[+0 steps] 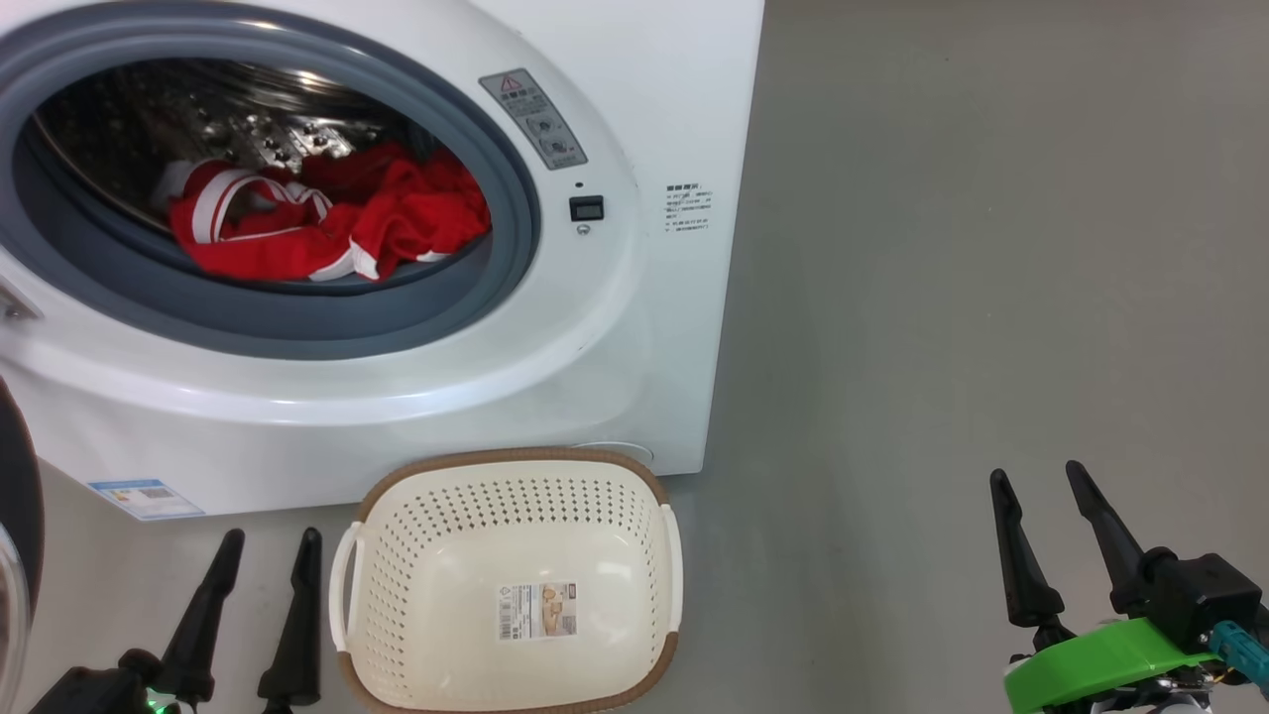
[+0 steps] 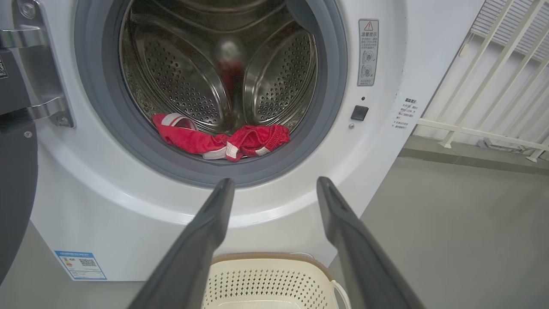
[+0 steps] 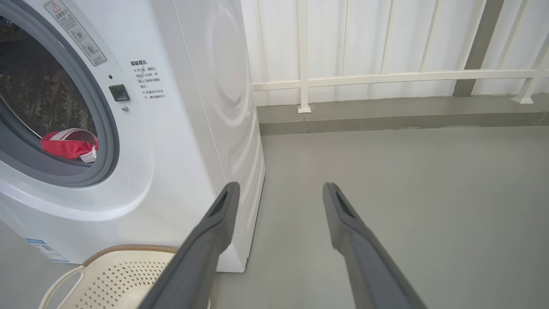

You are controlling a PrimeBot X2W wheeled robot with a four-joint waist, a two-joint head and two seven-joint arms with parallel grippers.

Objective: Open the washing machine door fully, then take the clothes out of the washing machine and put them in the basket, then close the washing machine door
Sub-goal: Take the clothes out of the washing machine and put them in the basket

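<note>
the washing machine door [image 1: 18, 496] is swung open; red, white-striped clothes [image 1: 337, 223] are heaped in the drum of the washing machine [image 1: 634, 327]; the cream basket [image 1: 397, 555] is set just before it.

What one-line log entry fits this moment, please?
door open | clothes in drum | basket empty | left claw open | right claw open

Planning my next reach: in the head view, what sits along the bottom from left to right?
washing machine door → left end effector → basket → right end effector
</note>
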